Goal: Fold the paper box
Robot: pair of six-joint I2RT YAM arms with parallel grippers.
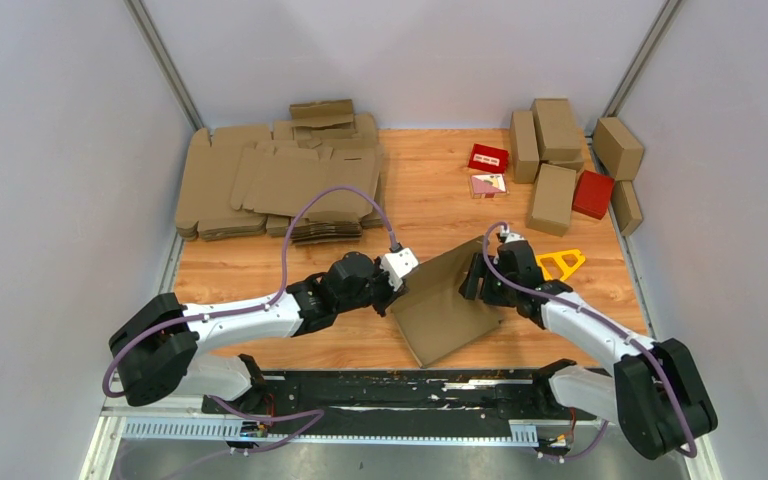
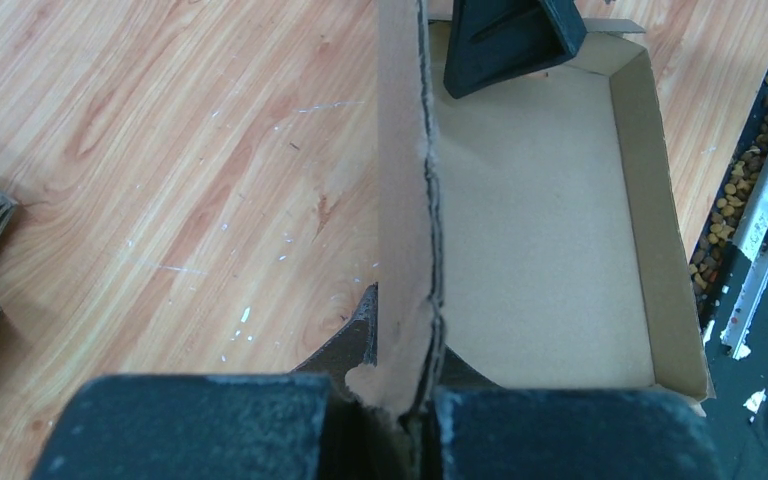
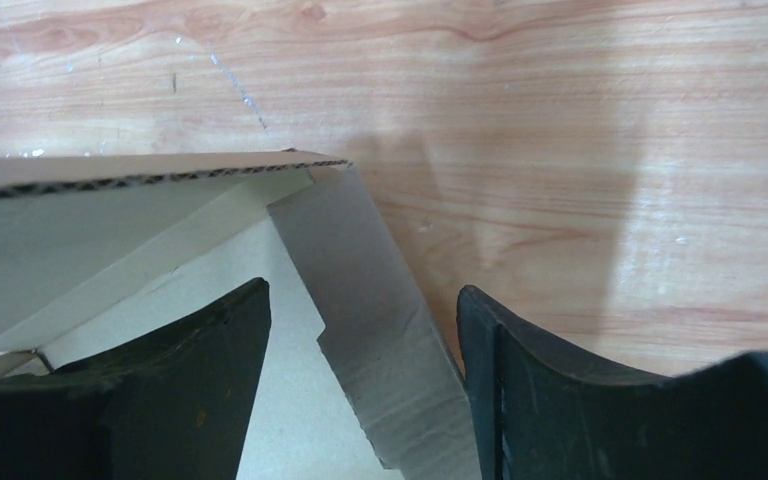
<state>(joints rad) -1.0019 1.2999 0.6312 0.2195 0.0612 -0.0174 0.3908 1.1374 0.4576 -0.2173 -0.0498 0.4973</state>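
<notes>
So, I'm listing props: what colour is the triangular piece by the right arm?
The triangular piece is yellow, clearest in the top external view.

A: What lies at the far left of the wooden table (image 1: 430,215)?

B: A spread stack of flat cardboard blanks (image 1: 280,180), brown and overlapping.

A: And at the far right?

B: A cluster of finished brown boxes (image 1: 552,160). One red box (image 1: 592,193) sits among them. A second red box (image 1: 488,157) lies to their left, with a small pink-and-white carton (image 1: 488,184) just beside it.

A: Other items?

B: A yellow plastic piece (image 1: 560,263) with cut-outs lies on the right half. A black rail (image 1: 360,385) runs along the near edge, with brown pellets (image 2: 732,190) scattered there.
</notes>
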